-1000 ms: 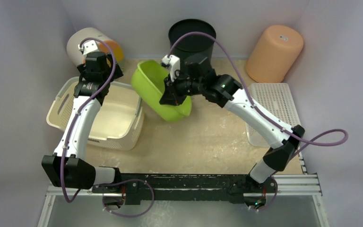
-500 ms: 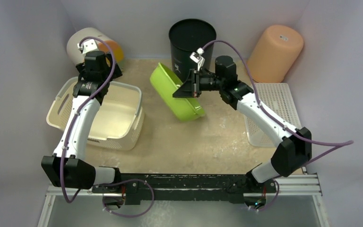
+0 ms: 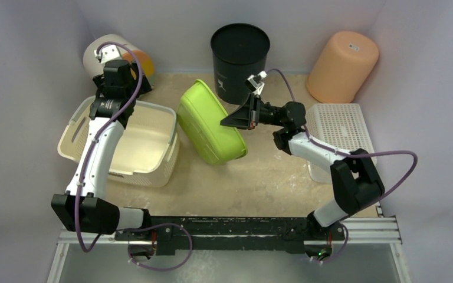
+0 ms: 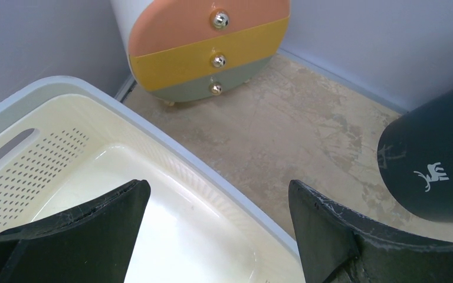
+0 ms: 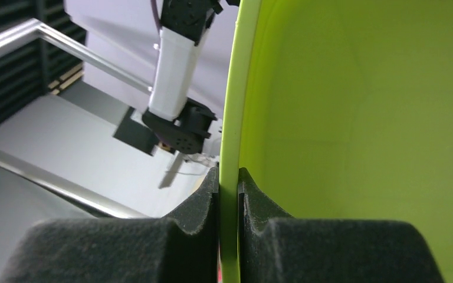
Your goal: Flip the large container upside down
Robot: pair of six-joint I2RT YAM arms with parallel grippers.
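Observation:
The large container, a cream-beige basket (image 3: 127,138), stands upright at the left of the table; its rim and inside show in the left wrist view (image 4: 153,147). My left gripper (image 3: 118,91) hangs open and empty above its far rim (image 4: 218,194), one finger over the inside, one over the floor. My right gripper (image 3: 236,121) is shut on the rim (image 5: 229,147) of the lime-green tub (image 3: 209,121), which is tipped over on its side, its bottom facing up and toward the camera.
A black bin (image 3: 240,53) stands at the back centre, an upturned peach bucket (image 3: 342,65) at the back right. A white perforated basket (image 3: 339,130) lies at the right. A small drawer unit (image 4: 206,41) sits in the back left corner.
My right gripper has swung the green tub further over, from tilted with its opening up to nearly inverted. The left arm has barely moved.

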